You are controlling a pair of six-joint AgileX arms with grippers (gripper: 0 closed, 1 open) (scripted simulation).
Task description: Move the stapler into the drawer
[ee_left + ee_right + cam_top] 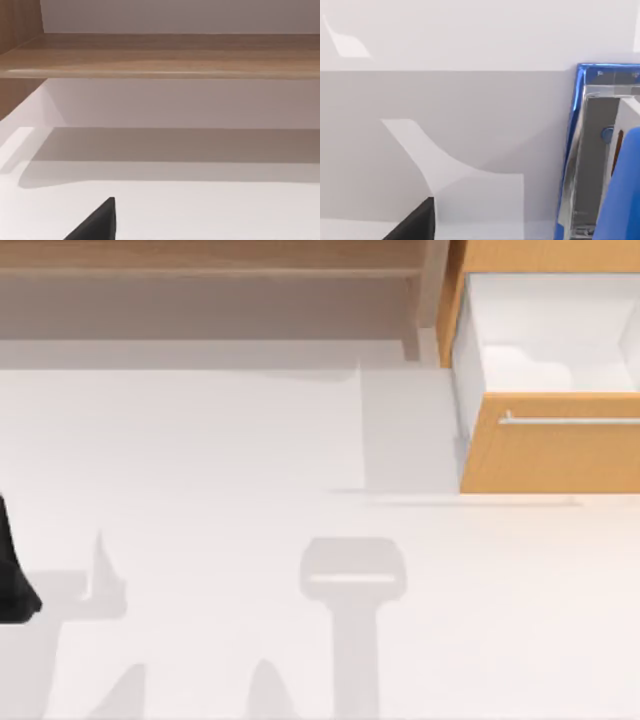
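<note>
White table (200,540) bears shelf (200,290), open drawer (550,450).

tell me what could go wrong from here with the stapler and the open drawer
The stapler sits close against the right wrist camera, and I cannot tell whether it is gripped, so it might fall early. The drawer is open, but its white walls and wooden front could catch the stapler on the way in.

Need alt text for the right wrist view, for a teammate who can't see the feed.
A bright blue stapler with a silver metal inner part lies close to the camera on a white surface crossed by grey shadows. A black tip of the right gripper juts in at one edge.
</note>
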